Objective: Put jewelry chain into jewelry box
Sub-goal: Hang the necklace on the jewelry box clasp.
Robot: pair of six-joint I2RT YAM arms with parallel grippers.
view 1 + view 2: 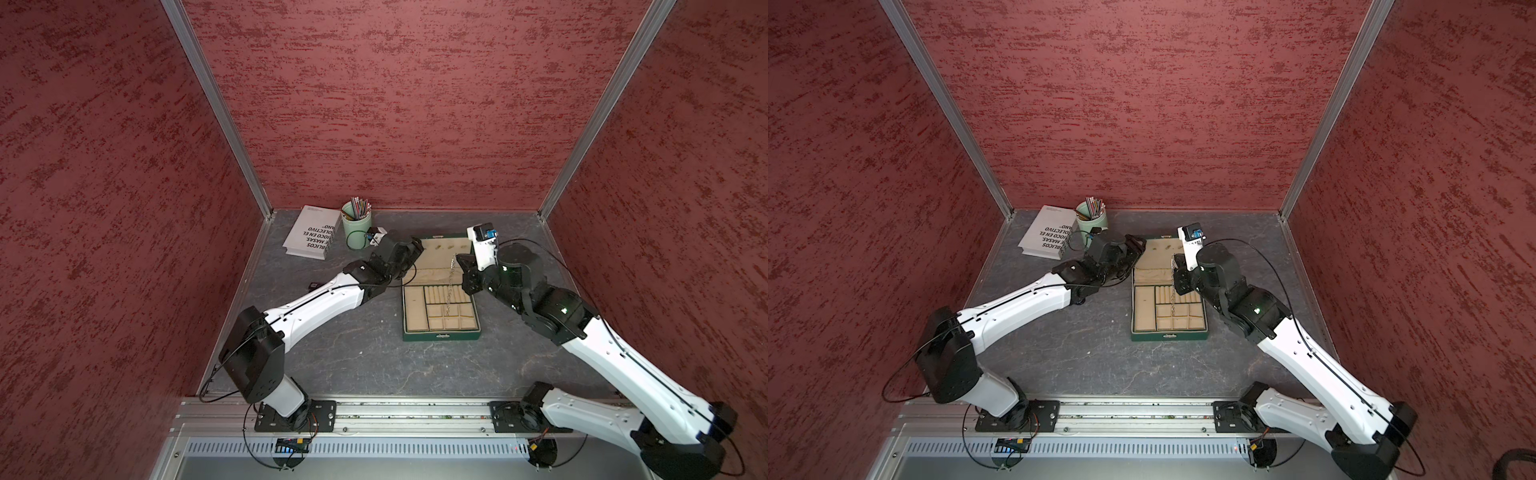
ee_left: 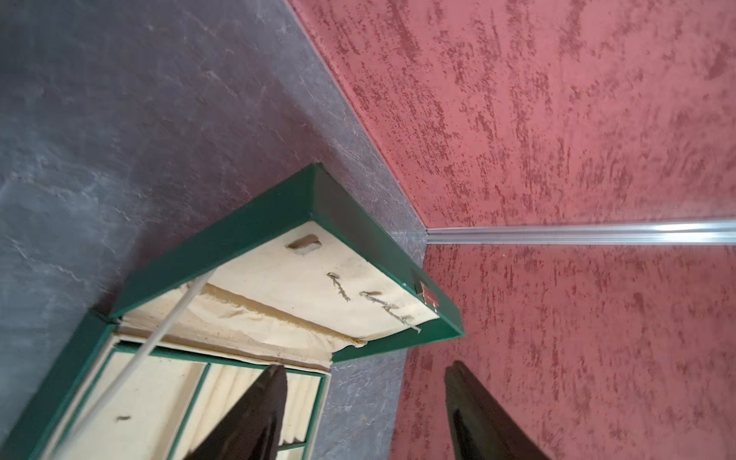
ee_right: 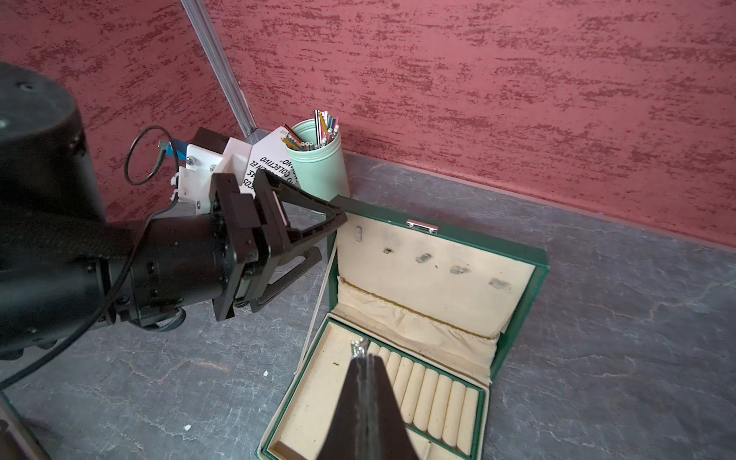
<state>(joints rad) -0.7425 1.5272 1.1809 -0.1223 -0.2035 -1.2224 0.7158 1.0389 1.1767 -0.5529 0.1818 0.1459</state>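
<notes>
Table (image 1: 340,374) nearest me is grey and veined. On it, right of centre, the box (image 1: 440,335) lies open, dark green with beige lining. Its tray (image 1: 414,307) of compartments is on the near side and its lid (image 1: 436,257) stands up on the far side.

My right claw (image 1: 460,261) comes in from the right, above the far part of the tray, pinched tight on the top end of the chain (image 1: 449,291). In both top views the chain hangs straight down in front of the lid, over the ring rolls (image 1: 440,294) and the small compartments. I cannot tell whether its lower end touches the lining. In my right wrist view a few silvery links (image 3: 358,348) show at the closed tips (image 3: 364,360).

My left claw (image 1: 415,249) is at the lid's far left corner, jaws well apart and holding nothing. Whether a finger (image 3: 334,213) touches the lid's edge I cannot tell.

Farther left, near the back wall, a mint cup (image 1: 356,228) of pencils stands. Just left of it a white book (image 1: 309,232) with black lettering lies flat.
</notes>
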